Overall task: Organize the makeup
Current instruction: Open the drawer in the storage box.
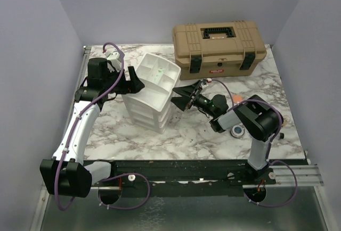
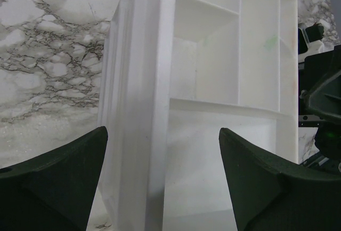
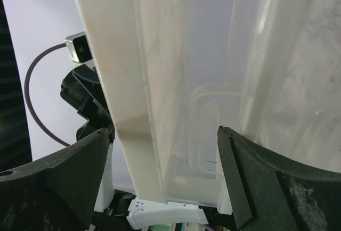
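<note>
Tabletop (image 1: pixel 176 140): white marble, grey-veined.
- Drawer unit (image 1: pixel 152 95), white plastic, left of centre.
- Toolbox (image 1: pixel 218 47), tan, lid shut, behind and right of drawer unit.
- Compact (image 1: pixel 236 131), round, blue-centred, right of drawer unit, toward the front.
- Pink disc (image 1: pixel 236 100), right of drawer unit, partly hidden.

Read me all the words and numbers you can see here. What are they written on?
Nothing here can be read.
Red label on the front of the tan toolbox: too small and blurred to read.
White drawer unit: no writing shows in any view.
</note>
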You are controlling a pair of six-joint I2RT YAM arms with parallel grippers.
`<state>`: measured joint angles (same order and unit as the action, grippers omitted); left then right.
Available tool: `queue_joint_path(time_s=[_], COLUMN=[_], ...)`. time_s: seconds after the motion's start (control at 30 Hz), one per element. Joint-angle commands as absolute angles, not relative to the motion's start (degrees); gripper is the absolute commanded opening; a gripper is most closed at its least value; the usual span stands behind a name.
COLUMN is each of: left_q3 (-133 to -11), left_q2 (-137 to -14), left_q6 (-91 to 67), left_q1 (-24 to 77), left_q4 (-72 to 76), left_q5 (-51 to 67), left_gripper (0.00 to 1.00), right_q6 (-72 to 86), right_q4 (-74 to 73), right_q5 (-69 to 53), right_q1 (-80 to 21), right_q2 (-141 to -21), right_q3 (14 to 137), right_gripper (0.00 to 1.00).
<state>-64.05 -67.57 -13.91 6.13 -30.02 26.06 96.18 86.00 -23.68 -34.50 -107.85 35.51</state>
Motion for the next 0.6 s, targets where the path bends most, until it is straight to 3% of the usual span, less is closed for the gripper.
queue_joint_path(time_s=[0.0, 0.57], left_q3=[-63.3, -61.9], left_q2=[-67.9, -67.4], left_q6=[-14.5, -15.1], left_q1=[6.4, 6.4], left_q4=[-31.4, -30.9], left_q5=[25.0, 23.9], left_gripper=[0.87, 0.87], right_q6=[98.7, 92.3], right_q4=[99.6, 99.7], right_q5=[-23.7, -24.2], right_q1=[-35.6, -35.6], right_q2=[-109.9, -102.7], right_q3=[35.5, 36.8], right_gripper=[0.88, 0.81])
